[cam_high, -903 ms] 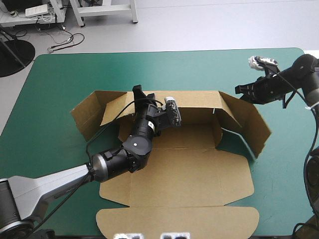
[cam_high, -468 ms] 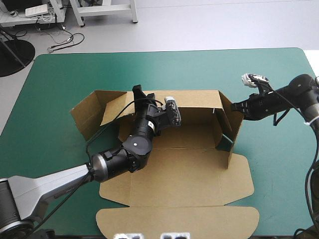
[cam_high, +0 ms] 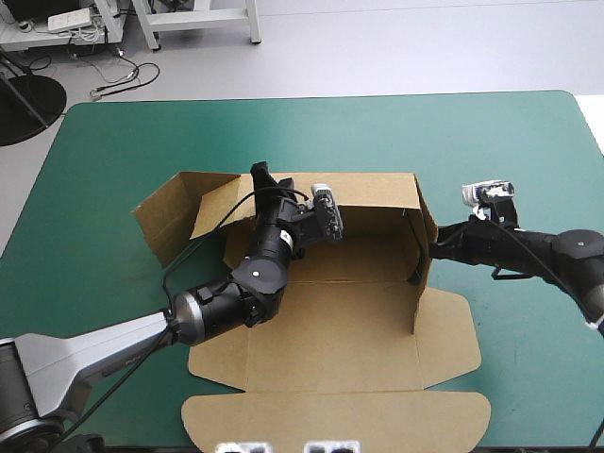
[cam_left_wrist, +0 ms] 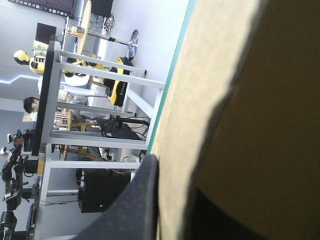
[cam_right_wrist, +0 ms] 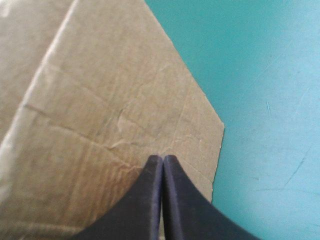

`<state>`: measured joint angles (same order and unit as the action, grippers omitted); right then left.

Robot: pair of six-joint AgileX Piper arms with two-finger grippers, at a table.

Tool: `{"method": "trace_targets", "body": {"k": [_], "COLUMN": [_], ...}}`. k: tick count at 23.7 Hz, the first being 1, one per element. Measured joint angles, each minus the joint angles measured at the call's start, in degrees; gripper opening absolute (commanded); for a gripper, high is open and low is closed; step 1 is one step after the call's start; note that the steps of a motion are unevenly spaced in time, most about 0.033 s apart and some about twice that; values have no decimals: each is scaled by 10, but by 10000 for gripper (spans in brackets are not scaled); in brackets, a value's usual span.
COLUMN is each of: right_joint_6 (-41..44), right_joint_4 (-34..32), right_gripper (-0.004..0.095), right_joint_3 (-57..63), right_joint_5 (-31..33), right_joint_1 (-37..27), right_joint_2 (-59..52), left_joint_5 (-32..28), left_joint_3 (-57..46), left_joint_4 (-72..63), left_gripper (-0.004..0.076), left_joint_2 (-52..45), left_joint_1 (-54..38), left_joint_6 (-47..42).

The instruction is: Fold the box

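Observation:
The brown box lies open in the middle of the table, its back wall raised. My left gripper sits at the top edge of that wall, shut on the board; in the left wrist view one black finger lies against the brown sheet. The right side wall stands upright. My right gripper is shut, its tip pressed on that wall's outer face. The right wrist view shows the pointed arch touching the board, with nothing between the fingers.
The left side wall leans outward over the teal-green cover. The lid flap lies flat at the table's near edge, and a side flap lies flat at the right. Bare cover stretches beyond the right wall.
My right gripper has swung inward and nearer, pushing the right side wall from splayed outward to upright. The left arm and back wall have stayed still.

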<state>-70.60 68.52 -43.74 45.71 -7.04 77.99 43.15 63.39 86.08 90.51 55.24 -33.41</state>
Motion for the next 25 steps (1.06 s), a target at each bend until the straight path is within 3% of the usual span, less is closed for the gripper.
{"method": "trace_targets", "body": {"k": [4, 9, 17, 21, 23, 25], "right_joint_6": [-87, -119, -70, -56, -53, -52], "right_joint_4": [60, 78, 87, 32, -17, -32], "right_gripper": [-15, -15, -14, -14, 39, 197], "right_joint_3": [44, 53, 43, 26, 26, 26], "right_joint_5": [-12, 0, 20, 24, 34, 38], "right_joint_1": [0, 0, 0, 0, 0, 0], "right_joint_2": [-34, -42, -44, -44, -44, -44], "left_joint_5": [0, -2, -3, -4, -4, -4], "left_joint_3": [0, 0, 0, 0, 0, 0], "left_joint_4": [-1, -1, -1, -1, -1, -1], "left_gripper": [-10, -10, -10, -10, -10, -10], "left_joint_2": [0, 0, 0, 0, 0, 0], "left_joint_1": [0, 0, 0, 0, 0, -1], "left_joint_6": [2, 6, 9, 9, 9, 9]}}
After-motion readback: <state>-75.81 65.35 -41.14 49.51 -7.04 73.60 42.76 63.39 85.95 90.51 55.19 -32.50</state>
